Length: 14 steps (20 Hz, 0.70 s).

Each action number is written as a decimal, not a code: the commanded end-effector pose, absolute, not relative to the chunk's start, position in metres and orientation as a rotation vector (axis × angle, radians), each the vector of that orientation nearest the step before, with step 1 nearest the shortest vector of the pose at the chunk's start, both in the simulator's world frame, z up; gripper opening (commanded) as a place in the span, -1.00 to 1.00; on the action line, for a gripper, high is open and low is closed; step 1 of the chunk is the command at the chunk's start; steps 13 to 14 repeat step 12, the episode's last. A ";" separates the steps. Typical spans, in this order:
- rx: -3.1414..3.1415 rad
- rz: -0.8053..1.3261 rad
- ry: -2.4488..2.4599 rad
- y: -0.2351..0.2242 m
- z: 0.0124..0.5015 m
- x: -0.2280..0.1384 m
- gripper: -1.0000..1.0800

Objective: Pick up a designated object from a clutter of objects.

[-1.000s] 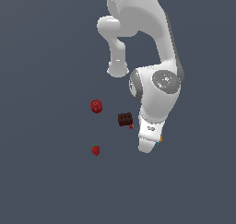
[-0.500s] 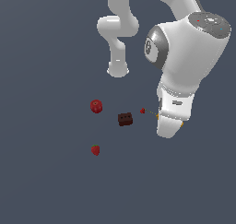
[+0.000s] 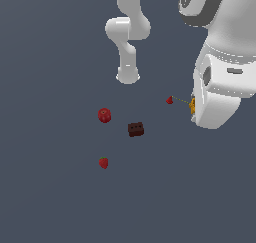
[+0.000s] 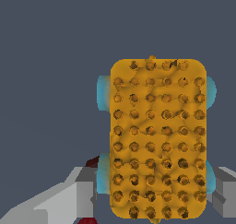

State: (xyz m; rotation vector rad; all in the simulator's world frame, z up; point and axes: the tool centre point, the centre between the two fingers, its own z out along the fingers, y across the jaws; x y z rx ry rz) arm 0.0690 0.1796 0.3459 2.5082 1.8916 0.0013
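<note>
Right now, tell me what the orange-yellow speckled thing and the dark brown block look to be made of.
The orange-yellow speckled thing looks like matte rubber or soft plastic: the wrist view shows a dimpled, wrinkled skin with rows of dark pits and cyan bulges at its sides. The dark brown block reads as dull, unpolished wood or chocolate-like stuff, with no shine; it is too small to tell more. Both are simulator renders, so take this as looks only.

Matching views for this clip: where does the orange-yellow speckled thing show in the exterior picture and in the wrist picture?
Exterior view: orange-yellow speckled thing is a sliver at the arm's edge, the exterior view's right, its thin stem reaching a red tip.
Wrist view: it fills the middle between the gripper fingers.
Shared landmark: its orange body.
</note>
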 end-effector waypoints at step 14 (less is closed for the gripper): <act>2.510 0.000 1.889 0.192 0.389 0.071 -1.00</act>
